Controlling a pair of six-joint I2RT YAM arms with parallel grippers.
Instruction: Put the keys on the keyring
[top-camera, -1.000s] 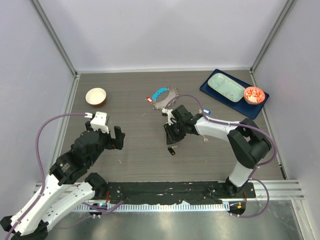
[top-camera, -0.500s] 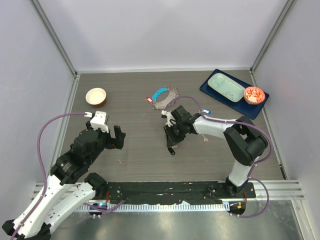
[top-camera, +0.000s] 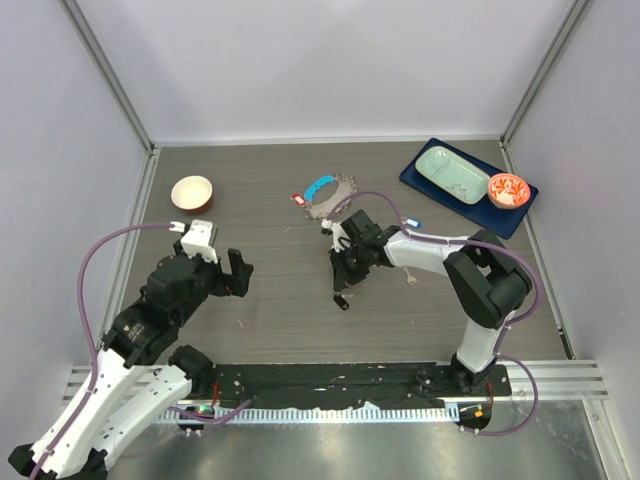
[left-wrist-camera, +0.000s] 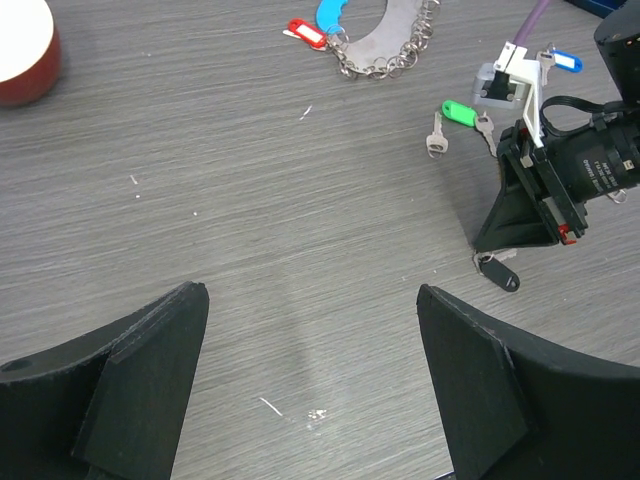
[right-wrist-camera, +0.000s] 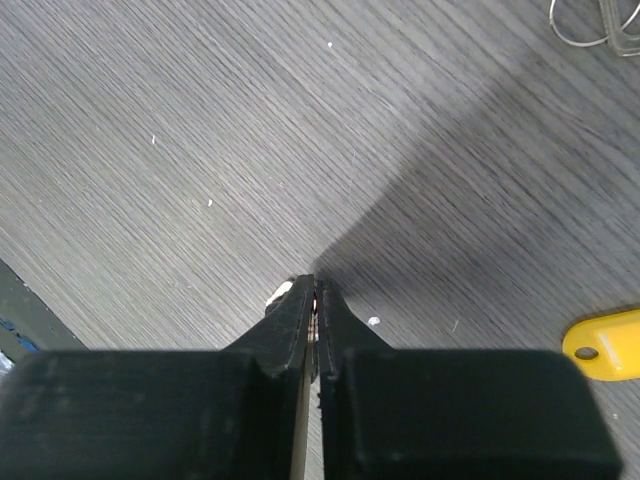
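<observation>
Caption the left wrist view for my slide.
Open left gripper faces the right gripper, pointing down at a black-headed silver key; grey chain keyring with blue strap lies beyond.

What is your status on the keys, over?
Left gripper open, clear of the keys. Right gripper shut, tips at the black key; grip unconfirmed. Keyring lies apart. Green key lies between; path otherwise open.

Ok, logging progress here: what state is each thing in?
Left claw: open, empty.
Right claw: shut, tips at the black key; grip unclear.
Keyring: flat on the table, red key at its end, other keys apart from it.
Green key: loose on table.
Blue key: loose on table.
</observation>
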